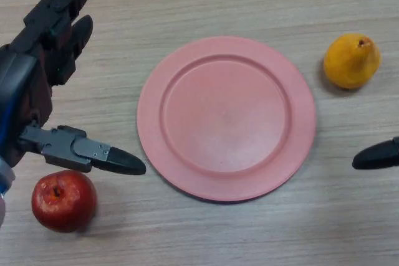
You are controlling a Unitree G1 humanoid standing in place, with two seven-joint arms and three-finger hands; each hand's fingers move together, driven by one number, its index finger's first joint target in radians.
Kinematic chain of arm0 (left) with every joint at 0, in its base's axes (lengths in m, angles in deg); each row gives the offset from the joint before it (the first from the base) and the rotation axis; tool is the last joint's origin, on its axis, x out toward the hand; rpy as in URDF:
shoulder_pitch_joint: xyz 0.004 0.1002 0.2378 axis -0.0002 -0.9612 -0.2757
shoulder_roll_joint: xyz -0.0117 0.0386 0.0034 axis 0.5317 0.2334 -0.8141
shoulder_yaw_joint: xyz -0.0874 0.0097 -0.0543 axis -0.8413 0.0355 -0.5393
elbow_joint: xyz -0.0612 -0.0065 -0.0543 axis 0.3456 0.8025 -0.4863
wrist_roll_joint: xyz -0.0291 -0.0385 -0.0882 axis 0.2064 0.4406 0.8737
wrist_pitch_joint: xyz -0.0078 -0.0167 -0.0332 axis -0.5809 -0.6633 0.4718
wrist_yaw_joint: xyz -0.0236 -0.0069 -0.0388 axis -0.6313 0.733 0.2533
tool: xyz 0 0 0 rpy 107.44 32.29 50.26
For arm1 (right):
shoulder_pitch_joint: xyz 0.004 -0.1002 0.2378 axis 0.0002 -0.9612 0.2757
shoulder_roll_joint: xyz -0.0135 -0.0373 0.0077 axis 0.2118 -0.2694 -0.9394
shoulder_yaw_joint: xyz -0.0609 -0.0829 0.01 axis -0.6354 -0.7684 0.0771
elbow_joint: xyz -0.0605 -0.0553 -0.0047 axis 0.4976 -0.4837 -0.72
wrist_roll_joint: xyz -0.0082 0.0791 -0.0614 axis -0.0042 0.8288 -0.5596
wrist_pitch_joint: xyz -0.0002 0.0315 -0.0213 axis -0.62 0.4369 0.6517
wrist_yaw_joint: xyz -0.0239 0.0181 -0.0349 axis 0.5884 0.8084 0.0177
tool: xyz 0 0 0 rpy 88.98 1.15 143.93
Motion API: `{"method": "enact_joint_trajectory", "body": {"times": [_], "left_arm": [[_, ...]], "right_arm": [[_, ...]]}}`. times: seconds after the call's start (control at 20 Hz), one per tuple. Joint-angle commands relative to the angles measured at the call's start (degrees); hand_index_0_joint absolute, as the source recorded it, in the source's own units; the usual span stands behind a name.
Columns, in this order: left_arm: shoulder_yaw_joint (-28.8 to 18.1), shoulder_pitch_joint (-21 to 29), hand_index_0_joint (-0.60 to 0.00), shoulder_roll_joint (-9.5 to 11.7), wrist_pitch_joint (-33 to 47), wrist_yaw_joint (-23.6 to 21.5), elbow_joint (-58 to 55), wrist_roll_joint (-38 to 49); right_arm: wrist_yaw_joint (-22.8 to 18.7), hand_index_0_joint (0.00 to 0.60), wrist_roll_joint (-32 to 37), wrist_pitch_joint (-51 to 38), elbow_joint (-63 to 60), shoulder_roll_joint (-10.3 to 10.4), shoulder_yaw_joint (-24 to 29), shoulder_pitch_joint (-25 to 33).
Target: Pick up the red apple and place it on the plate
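Note:
A red apple lies on the wooden table at the front left, stem up. A pink plate sits in the middle, empty. My left hand hovers at the left, open, its fingers stretched away and its thumb pointing right just above the apple, not touching it. Of my right hand only a black fingertip shows at the right edge, right of the plate.
An orange-yellow pear-shaped fruit lies at the back right, beside the plate's rim. The wooden table stretches around all of it.

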Motion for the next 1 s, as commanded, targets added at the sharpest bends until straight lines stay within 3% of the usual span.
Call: {"method": "enact_joint_trajectory", "body": {"times": [0.05, 0.25, 0.35, 0.45, 0.5, 0.55, 0.6, 0.65, 0.7, 0.85, 0.95, 1.0], "left_arm": [[-7.9, 2.9, 0.0, 1.7, 3.0, -1.4, -2.2, 6.8], [-12.0, -4.8, 0.0, 1.4, 6.1, -2.8, -5.8, 11.3], [-11.5, -8.5, 0.0, 0.2, 10.5, -2.8, -7.5, 5.0], [-12.5, -13.1, 0.0, -1.6, 16.1, 1.6, -9.3, -1.9], [-12.9, -19.8, 0.0, -5.5, 26.8, 5.0, -7.8, -7.1], [-12.3, -23.7, 0.0, -6.9, 33.7, 5.5, -6.0, -9.8], [-13.1, -29.0, 0.0, -8.3, 46.6, 2.2, 1.2, -12.5], [-13.6, -30.7, 0.0, -8.7, 50.3, 0.5, 4.0, -13.4], [-13.7, -33.2, 0.0, -9.0, 58.9, -5.5, 10.9, -17.0], [-15.4, -34.4, 0.0, -9.2, 67.7, -8.4, 21.1, -21.0], [-15.9, -34.3, 0.0, -9.3, 67.9, -4.6, 25.6, -21.3], [-15.5, -33.8, 0.0, -9.3, 63.6, -1.7, 25.9, -20.5]], "right_arm": [[-2.1, 0.0, -2.7, -5.5, 1.8, -2.2, 0.7, 2.3], [-2.2, 0.0, -4.8, -6.8, -0.2, -0.7, -1.8, 2.9], [-2.9, 0.0, -5.5, -7.3, -1.6, 0.1, -4.1, 3.0], [-2.8, 0.0, -6.1, -6.8, -2.3, 0.7, -5.9, 3.8], [-2.7, 0.0, -5.9, -6.6, -2.6, 1.2, -6.4, 4.4], [-2.6, 0.0, -5.6, -6.8, -2.8, 1.5, -6.4, 4.5], [-3.0, 0.0, -4.9, -7.0, -3.7, 1.7, -6.3, 5.0], [-3.2, 0.0, -4.8, -7.1, -4.0, 1.6, -6.4, 5.2], [-3.3, 0.0, -4.4, -7.0, -4.3, 1.6, -6.7, 5.5], [-3.7, 0.0, -3.7, -8.3, -5.6, 2.0, -6.8, 5.2], [-4.3, 0.0, -3.6, -8.7, -5.9, 2.0, -7.3, 5.4], [-4.5, 0.0, -3.3, -8.0, -5.7, 2.0, -7.4, 5.7]]}}
